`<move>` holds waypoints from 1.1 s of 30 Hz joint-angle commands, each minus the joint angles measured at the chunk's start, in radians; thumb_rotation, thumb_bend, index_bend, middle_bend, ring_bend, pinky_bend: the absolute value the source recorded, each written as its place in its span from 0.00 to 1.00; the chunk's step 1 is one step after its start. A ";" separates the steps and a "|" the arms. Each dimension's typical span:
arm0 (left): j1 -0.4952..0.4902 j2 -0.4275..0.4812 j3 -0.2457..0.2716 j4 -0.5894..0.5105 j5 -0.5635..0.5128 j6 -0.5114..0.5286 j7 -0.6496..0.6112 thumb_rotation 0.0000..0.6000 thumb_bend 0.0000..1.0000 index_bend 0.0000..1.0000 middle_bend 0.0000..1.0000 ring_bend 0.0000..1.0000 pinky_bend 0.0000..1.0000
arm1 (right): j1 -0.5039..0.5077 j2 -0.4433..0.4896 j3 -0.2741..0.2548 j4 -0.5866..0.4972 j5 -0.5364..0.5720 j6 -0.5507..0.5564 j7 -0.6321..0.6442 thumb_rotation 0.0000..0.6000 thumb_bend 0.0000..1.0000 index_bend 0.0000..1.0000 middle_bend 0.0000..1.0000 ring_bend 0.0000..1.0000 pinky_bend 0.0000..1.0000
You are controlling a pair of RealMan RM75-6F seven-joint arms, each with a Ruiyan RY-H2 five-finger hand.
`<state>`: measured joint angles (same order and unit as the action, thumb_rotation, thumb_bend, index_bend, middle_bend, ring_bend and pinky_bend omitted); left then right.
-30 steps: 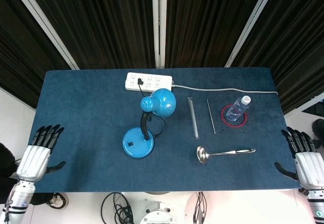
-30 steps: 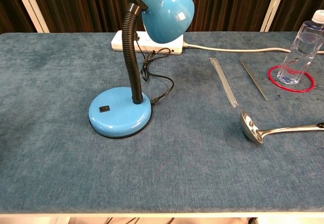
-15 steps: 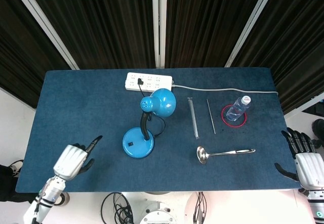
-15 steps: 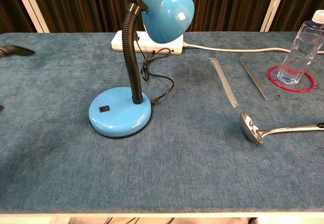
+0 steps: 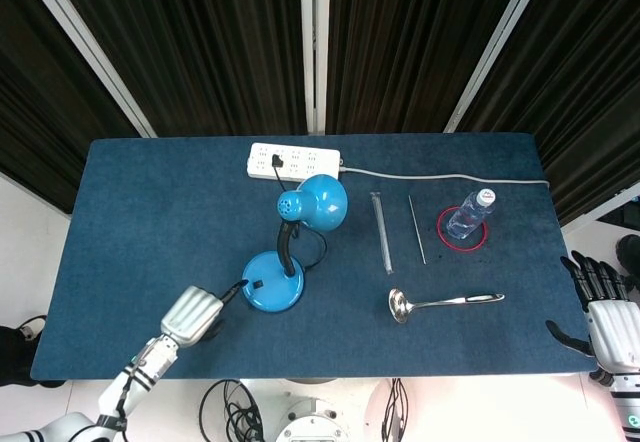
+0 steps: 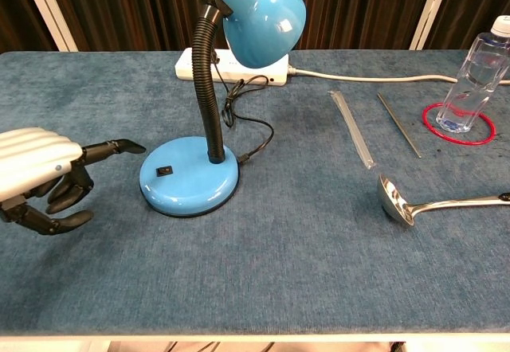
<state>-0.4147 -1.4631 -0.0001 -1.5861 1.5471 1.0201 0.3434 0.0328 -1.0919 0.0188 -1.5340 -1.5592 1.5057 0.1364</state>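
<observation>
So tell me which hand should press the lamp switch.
Left. The left hand is beside the lamp base, one finger stretched toward it and the rest curled, likely a short reach from the switch. The right hand waits off the table's far right edge.

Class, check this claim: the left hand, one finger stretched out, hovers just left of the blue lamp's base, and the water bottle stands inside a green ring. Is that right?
Not quite. The ring is red, not green, as the chest view shows. The rest holds: the left hand, one finger stretched out, hovers just left of the blue lamp's base, and the water bottle stands inside the ring.
</observation>
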 commanded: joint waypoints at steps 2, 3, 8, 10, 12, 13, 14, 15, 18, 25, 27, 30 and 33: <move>-0.016 -0.012 -0.003 0.011 -0.026 -0.021 0.025 1.00 0.42 0.06 0.77 0.67 0.68 | 0.002 -0.003 0.000 0.006 0.004 -0.006 0.002 1.00 0.14 0.00 0.00 0.00 0.00; -0.019 -0.013 -0.002 0.013 -0.030 -0.024 0.027 1.00 0.42 0.06 0.77 0.67 0.68 | 0.002 -0.004 0.001 0.008 0.007 -0.009 0.002 1.00 0.14 0.00 0.00 0.00 0.00; -0.032 -0.019 0.005 0.020 -0.053 -0.042 0.036 1.00 0.42 0.06 0.77 0.67 0.68 | 0.003 -0.007 0.002 0.011 0.013 -0.014 0.002 1.00 0.14 0.00 0.00 0.00 0.00; -0.036 -0.021 0.007 0.023 -0.058 -0.045 0.037 1.00 0.42 0.06 0.77 0.67 0.68 | 0.003 -0.007 0.002 0.011 0.013 -0.012 0.004 1.00 0.14 0.00 0.00 0.00 0.00; -0.040 -0.023 0.010 0.025 -0.062 -0.046 0.042 1.00 0.43 0.06 0.77 0.67 0.68 | 0.001 -0.007 0.003 0.013 0.014 -0.009 0.005 1.00 0.14 0.00 0.00 0.00 0.00; -0.042 -0.024 0.010 0.025 -0.063 -0.045 0.042 1.00 0.43 0.06 0.77 0.67 0.68 | 0.001 -0.007 0.004 0.013 0.015 -0.009 0.005 1.00 0.14 0.00 0.00 0.00 0.00; -0.044 -0.025 0.011 0.025 -0.064 -0.044 0.043 1.00 0.43 0.06 0.77 0.67 0.68 | 0.000 -0.007 0.004 0.014 0.016 -0.010 0.005 1.00 0.14 0.00 0.00 0.00 0.00; -0.045 -0.026 0.012 0.024 -0.064 -0.043 0.044 1.00 0.43 0.06 0.77 0.67 0.68 | 0.000 -0.007 0.004 0.014 0.017 -0.011 0.006 1.00 0.14 0.00 0.00 0.00 0.00; -0.050 -0.030 0.015 0.025 -0.072 -0.046 0.052 1.00 0.43 0.06 0.77 0.67 0.68 | 0.000 -0.007 0.002 0.013 0.018 -0.014 0.005 1.00 0.14 0.00 0.00 0.00 0.00; -0.061 -0.037 0.020 0.025 -0.087 -0.050 0.058 1.00 0.43 0.06 0.77 0.66 0.68 | 0.001 -0.008 0.003 0.015 0.021 -0.018 0.007 1.00 0.14 0.00 0.00 0.00 0.00; -0.066 -0.037 0.020 0.025 -0.090 -0.053 0.061 1.00 0.43 0.06 0.77 0.66 0.68 | 0.002 -0.007 0.003 0.015 0.025 -0.023 0.007 1.00 0.14 0.00 0.00 0.00 0.00; -0.071 -0.037 0.021 0.023 -0.100 -0.057 0.066 1.00 0.43 0.06 0.77 0.66 0.68 | 0.002 -0.007 0.003 0.014 0.028 -0.026 0.007 1.00 0.15 0.00 0.00 0.00 0.00; -0.075 -0.038 0.024 0.023 -0.103 -0.058 0.065 1.00 0.43 0.06 0.77 0.66 0.68 | 0.001 -0.007 0.003 0.016 0.031 -0.028 0.007 1.00 0.15 0.00 0.00 0.00 0.00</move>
<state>-0.4897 -1.5010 0.0234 -1.5633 1.4438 0.9619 0.4084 0.0343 -1.0991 0.0221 -1.5183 -1.5278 1.4782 0.1437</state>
